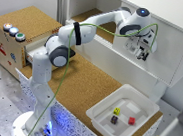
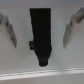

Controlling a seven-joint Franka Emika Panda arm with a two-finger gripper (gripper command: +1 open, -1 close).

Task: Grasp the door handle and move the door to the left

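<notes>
The door (image 1: 170, 55) is a large plain white panel on the front of the white cabinet, at the exterior view's right. My gripper (image 1: 142, 52) is pressed up close to its face. In the wrist view the door handle (image 2: 41, 36) is a small black bar projecting from the white panel (image 2: 41, 75). It lies midway between my two fingers (image 2: 9, 30), which stand apart on either side without touching it. My gripper (image 2: 41, 31) is open around the handle. In the exterior view the hand hides most of the handle.
A white plastic tray (image 1: 101, 113) with a few small coloured cubes sits on the cork table (image 1: 85, 85) in front of the cabinet. A wooden drawer box (image 1: 7, 50) with coloured buttons on top stands at the exterior view's left. My arm's base (image 1: 35, 119) is at the table's front.
</notes>
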